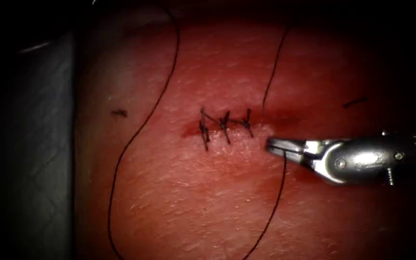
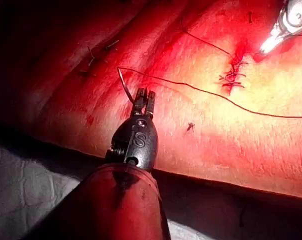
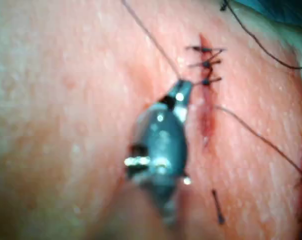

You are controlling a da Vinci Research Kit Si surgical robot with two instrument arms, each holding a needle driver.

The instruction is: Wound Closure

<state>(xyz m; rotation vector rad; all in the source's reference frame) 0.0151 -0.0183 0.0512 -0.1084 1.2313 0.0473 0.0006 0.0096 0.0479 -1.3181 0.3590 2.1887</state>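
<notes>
The tissue has a short cut closed by three dark stitches. My right tool lies at the right end of the cut, its jaws shut on the thread just past the last stitch. The same tool holds the thread at its tip. My left tool is shut on the curved needle near one end of its curve. The needle is held above the tissue, out of it. The thread runs from the needle's free end across towards the stitches.
A long loop of thread lies over the tissue left of the cut. Short cut ends of thread rest on either side. Grey cloth borders the tissue's left edge.
</notes>
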